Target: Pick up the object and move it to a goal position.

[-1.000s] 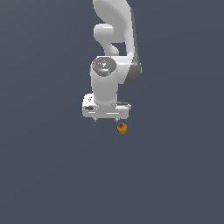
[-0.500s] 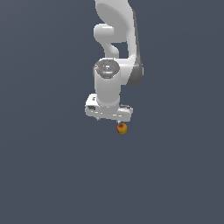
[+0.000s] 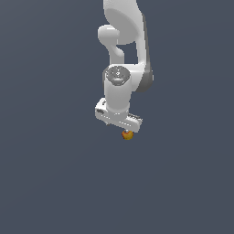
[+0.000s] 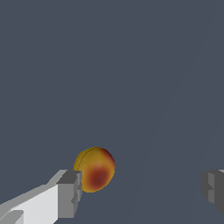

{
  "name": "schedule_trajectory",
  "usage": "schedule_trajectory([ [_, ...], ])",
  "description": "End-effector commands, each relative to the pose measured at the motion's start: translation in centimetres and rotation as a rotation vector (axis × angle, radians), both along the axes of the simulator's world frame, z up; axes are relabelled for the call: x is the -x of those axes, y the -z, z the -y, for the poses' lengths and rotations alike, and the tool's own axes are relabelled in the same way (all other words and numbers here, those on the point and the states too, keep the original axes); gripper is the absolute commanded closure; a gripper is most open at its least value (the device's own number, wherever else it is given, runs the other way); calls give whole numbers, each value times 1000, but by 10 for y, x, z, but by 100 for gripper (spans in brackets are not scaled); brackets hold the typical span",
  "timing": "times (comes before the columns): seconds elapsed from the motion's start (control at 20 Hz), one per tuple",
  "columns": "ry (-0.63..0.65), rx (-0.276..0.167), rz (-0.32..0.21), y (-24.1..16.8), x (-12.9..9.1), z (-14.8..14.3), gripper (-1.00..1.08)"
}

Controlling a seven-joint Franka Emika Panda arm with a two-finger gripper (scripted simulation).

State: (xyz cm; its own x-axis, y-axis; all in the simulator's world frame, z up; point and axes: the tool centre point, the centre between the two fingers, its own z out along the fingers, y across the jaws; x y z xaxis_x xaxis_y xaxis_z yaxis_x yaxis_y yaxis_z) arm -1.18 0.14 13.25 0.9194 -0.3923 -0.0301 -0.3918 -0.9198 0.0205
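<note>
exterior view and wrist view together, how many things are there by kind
Red-orange fruit: 1
White robot arm: 1
End effector on that arm, fingers spread apart: 1
Total: 3

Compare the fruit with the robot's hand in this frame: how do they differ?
The fruit is small, rounded and red blending into orange-yellow; the hand is much larger, blocky, and white with grey fingers. The fruit sits beside one finger, off-centre in the hand's wide-open gap. Both look smooth.
</note>
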Motion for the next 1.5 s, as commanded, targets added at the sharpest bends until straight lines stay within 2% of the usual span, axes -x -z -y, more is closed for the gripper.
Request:
schedule_trajectory([
  [0.0, 64, 1, 3, 4, 1, -5, -92],
  [1.45, 775, 8, 31, 42, 10, -52, -92],
])
